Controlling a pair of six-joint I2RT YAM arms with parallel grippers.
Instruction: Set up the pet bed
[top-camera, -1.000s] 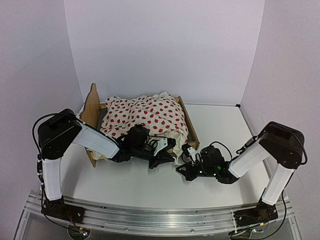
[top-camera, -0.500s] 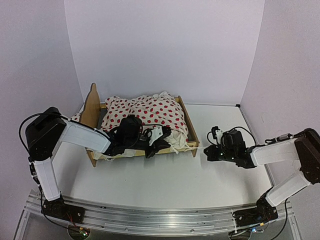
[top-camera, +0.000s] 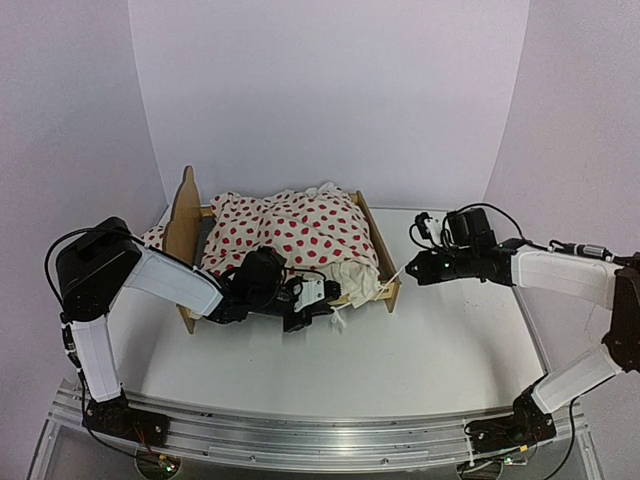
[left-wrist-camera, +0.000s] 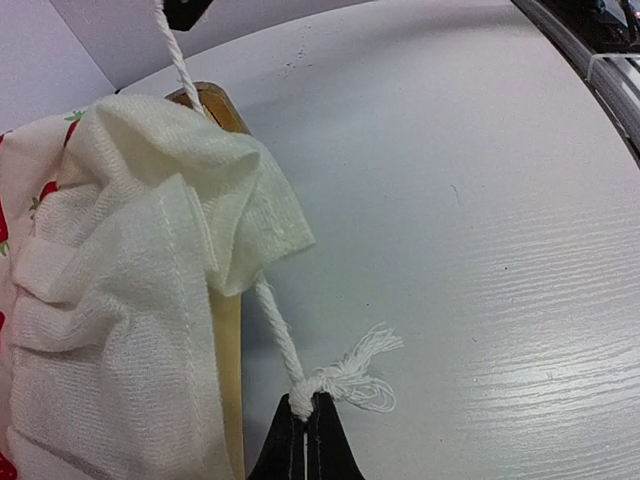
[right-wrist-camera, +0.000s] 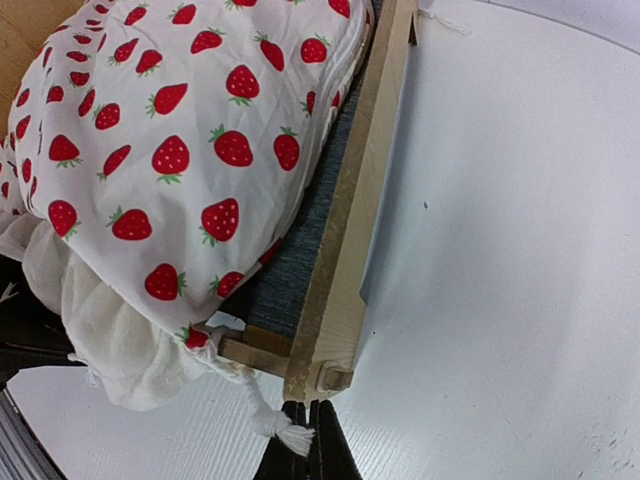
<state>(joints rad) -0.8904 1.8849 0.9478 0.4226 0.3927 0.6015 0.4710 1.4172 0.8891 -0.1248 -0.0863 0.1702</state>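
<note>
The pet bed is a light plywood frame with a wavy headboard, lying left of centre. A white strawberry-print blanket is heaped over it, its plain ruffle hanging past the foot rail. My left gripper is at the bed's near foot, shut on the knot of a white cord that comes out from under the ruffle. My right gripper is at the foot's right corner, shut on the frayed end of another cord. Grey felt base shows beside the rail.
A scrap of red-dotted fabric peeks out left of the headboard. White walls close in on the back and both sides. The white tabletop lies open to the right and front of the bed.
My right gripper closed, then swung from the table in front of the bed's foot out right and back, drawing its cord taut. My left gripper shifted slightly along the foot.
</note>
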